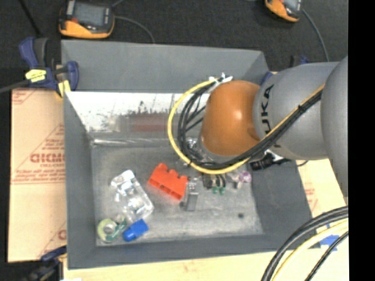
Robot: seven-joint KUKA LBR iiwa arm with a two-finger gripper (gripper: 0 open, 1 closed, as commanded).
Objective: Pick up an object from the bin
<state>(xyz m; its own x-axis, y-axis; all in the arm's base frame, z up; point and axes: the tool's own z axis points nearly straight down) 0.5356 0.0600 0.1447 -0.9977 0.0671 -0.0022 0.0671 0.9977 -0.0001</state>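
Note:
My gripper (190,198) comes down from under the arm's wrist to the bin floor near the middle. It stands right against the right end of an orange-red toy brick (167,181), which lies flat and slightly slanted. I cannot see whether it touches or grips the brick. Just right of the gripper lie a small green piece (218,188) and a small pale purple piece (242,178), both partly under the wrist.
A crumpled clear plastic pack (132,195) lies left of the brick. In the bin's front left corner sit a blue cap (135,231) and a greenish ring (108,229). The arm with its orange dome and cables covers the bin's right rear part.

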